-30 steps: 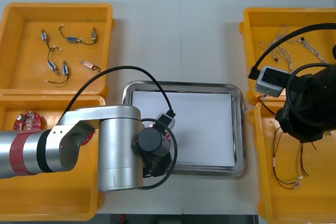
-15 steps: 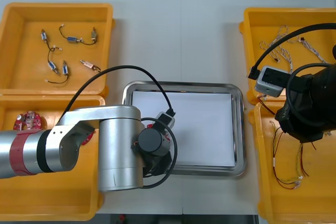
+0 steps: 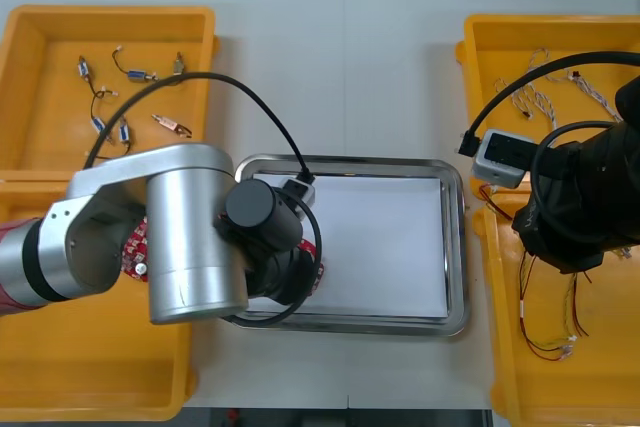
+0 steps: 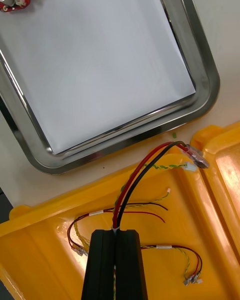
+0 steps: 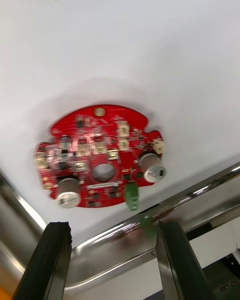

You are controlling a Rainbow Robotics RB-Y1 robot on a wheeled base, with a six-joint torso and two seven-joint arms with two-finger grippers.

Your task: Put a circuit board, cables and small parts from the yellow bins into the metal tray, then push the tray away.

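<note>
Light table (image 3: pixel 340 67) with four yellow bins (image 3: pixel 110 15), two per side, and one metal tray (image 3: pixel 458 247) between them, white inside.

Circuit boards: three.
- First board (image 5: pixel 100 145) lies flat in the tray just beside its rim. It is whole in the left wrist view but mostly under the left arm (image 3: pixel 180 237) in the front view.
- The other two boards are in the near left bin (image 3: pixel 100 367).

Left gripper (image 5: pixel 112 227) is above the first board, fingers spread, holding nothing.

Far left bin (image 3: pixel 40 147) holds six small metal parts (image 3: pixel 125 132).

Right gripper (image 4: pixel 116 232) is over the near right bin (image 4: pixel 45 215), clenched on one red and black cable (image 4: pixel 145 172). Loose red and yellow cables (image 4: pixel 150 212) lie beneath.
</note>
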